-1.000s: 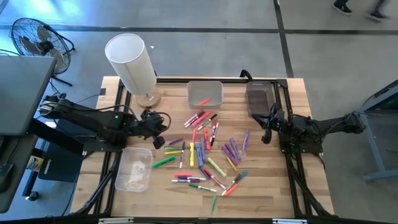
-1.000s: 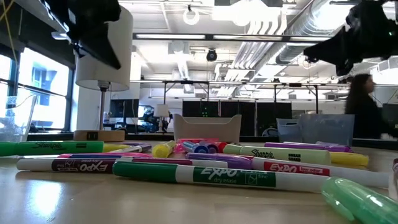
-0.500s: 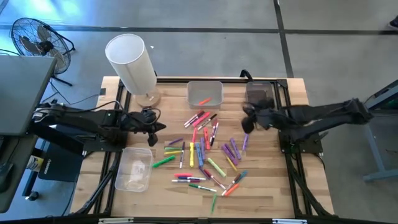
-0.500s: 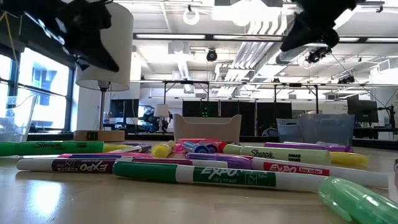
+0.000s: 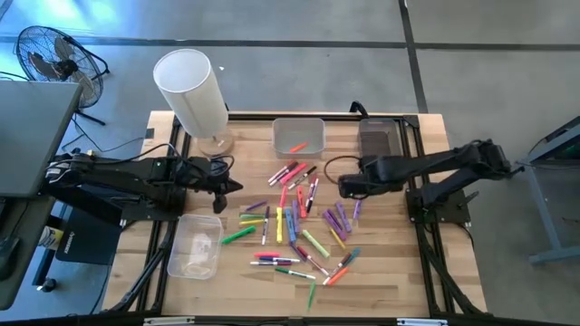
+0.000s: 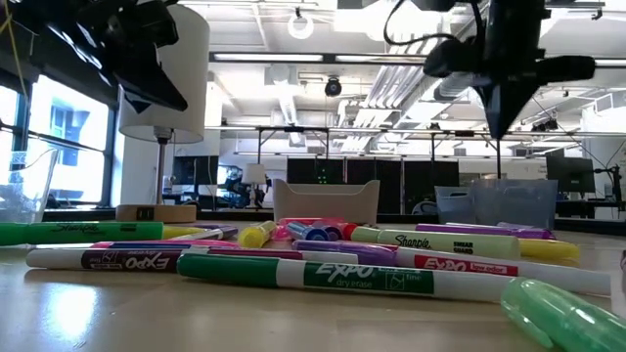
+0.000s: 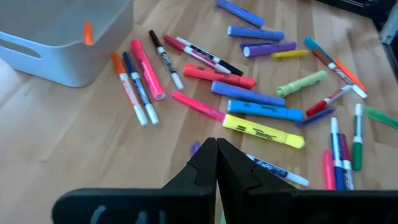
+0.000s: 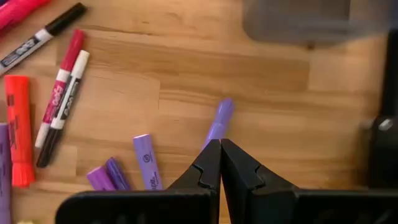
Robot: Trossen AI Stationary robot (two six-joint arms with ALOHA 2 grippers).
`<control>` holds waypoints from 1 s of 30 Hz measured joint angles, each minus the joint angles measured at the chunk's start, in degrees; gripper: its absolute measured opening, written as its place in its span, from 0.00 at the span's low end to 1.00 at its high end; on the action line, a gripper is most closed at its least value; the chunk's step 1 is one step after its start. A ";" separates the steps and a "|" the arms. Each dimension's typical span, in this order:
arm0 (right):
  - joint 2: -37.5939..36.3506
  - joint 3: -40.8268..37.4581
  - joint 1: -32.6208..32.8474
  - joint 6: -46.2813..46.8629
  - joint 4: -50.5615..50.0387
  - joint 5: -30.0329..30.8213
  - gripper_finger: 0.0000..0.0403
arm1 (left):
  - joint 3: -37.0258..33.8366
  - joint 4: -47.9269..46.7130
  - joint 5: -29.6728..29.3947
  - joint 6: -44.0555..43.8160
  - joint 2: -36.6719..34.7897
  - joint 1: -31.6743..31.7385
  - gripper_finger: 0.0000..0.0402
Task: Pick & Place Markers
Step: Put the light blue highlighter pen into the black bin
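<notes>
- From the high view I see the short thin coloured markers [image 5: 294, 222] scattered across the middle of the pale wooden slatted table [image 5: 399, 281], with one orange marker [image 5: 298, 147] already lying in the clear rectangular bin [image 5: 298, 136] at the far edge; I judge that bin to be the drop point, so the job has barely started.
- The right gripper [image 5: 345, 187] reaches in over the right side of the pile with its fingers pressed together and nothing held, placed there, I think, to line up on the purple markers [image 5: 337, 217].
- The left gripper [image 5: 231, 186] hangs at the pile's left edge, clenched and empty, beside a second clear bin [image 5: 194, 246].
- The low view adds only height: both arms hang clear above the pens, and an all-green marker [image 6: 323, 272] lies nearest the lens.
- The left wrist view shows the closed fingertips [image 7: 216, 163] aimed over a yellow highlighter [image 7: 263, 131], with the bin wall [image 7: 62, 59] beyond.
- The right wrist view shows what overhead cannot: a single purple marker [image 8: 218, 122] straight ahead of the shut tips, possibly the intended pick, though its near end is hidden.
</notes>
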 joint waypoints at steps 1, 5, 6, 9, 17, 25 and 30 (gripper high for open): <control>0.13 -0.66 0.26 1.49 0.81 0.05 0.00 | 0.00 -0.03 0.44 -0.02 0.00 0.00 0.00; 0.12 -4.05 -0.13 4.34 3.35 -1.06 0.00 | 0.00 0.11 1.46 -0.11 0.01 0.00 0.00; 0.12 -4.97 -0.31 4.97 3.64 -1.85 0.00 | 0.00 0.11 1.45 -0.11 0.02 0.00 0.00; 0.12 -8.35 -0.50 6.36 6.26 -3.30 0.01 | 0.02 0.14 1.45 -0.07 0.02 0.00 0.00; 0.12 -16.04 -0.48 8.60 20.62 -4.89 0.22 | 0.04 0.14 1.46 -0.02 0.02 0.00 0.00; 0.12 -22.32 -1.68 8.92 27.12 -7.49 0.32 | 0.04 0.15 1.48 0.42 0.02 0.00 0.00; 0.12 -25.51 -2.52 8.81 31.90 -7.38 0.32 | 0.07 0.16 1.40 0.42 0.02 0.00 0.00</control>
